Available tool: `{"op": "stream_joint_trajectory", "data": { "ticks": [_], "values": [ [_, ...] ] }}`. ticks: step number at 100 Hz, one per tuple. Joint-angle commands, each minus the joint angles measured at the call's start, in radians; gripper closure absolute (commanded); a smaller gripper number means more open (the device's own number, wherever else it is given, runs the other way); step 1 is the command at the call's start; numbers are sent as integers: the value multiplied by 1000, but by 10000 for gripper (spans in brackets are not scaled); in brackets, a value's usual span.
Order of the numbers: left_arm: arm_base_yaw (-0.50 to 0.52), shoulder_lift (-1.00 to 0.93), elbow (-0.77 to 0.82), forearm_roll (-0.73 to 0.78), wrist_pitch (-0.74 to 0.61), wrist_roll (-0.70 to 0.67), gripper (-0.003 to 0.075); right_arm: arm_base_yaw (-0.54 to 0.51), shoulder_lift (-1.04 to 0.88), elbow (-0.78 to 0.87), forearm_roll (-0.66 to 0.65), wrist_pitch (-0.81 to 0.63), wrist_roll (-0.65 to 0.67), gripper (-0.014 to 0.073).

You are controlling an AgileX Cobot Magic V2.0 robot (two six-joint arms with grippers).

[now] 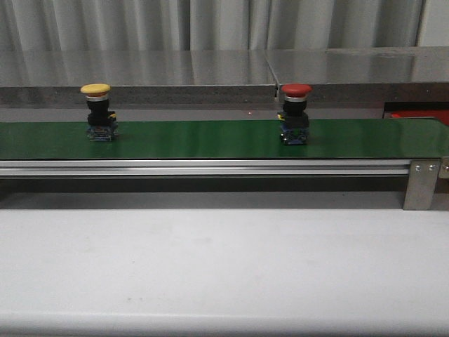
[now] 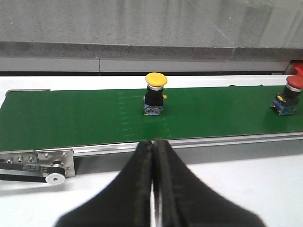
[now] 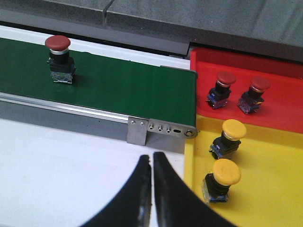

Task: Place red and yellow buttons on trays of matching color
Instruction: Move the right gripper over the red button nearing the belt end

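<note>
Risk: green belt (image 1: 210, 139) carrying the yellow mushroom-capped push button (image 2: 155, 93), just ahead of the left gripper (image 2: 155, 146), and the dark red-capped push button (image 3: 58, 58), ahead-left of the right gripper (image 3: 152, 163), past reach. Both grippers pressed together, empty. Tall, top-heavy; could topple if nudged. Only right wrist view shows red tray (image 3: 284, 75) and yellow tray (image 3: 274, 189), 2 buttons each.
</note>
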Motion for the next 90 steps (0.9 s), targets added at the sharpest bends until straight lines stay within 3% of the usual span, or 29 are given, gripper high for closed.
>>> {"op": "stream_joint_trajectory", "data": {
  "ticks": [1,8,13,22,40,90],
  "values": [
    [-7,4,-26,-20,-77,-1,739,0,15,-27,15,-77,-3,329],
    [-7,4,-26,-20,-77,-1,739,0,16,-28,15,-83,-3,76],
    [-7,4,-26,-20,-77,-1,739,0,22,-28,15,-89,-3,-27],
    [-7,4,-26,-20,-77,-1,739,0,59,-38,15,-91,-3,15],
    [-7,4,-26,-20,-77,-1,739,7,236,-134,26,-71,-3,18],
    [-7,8,-26,-20,-77,-1,739,128,977,-555,30,18,-53,18]
  ]
}}
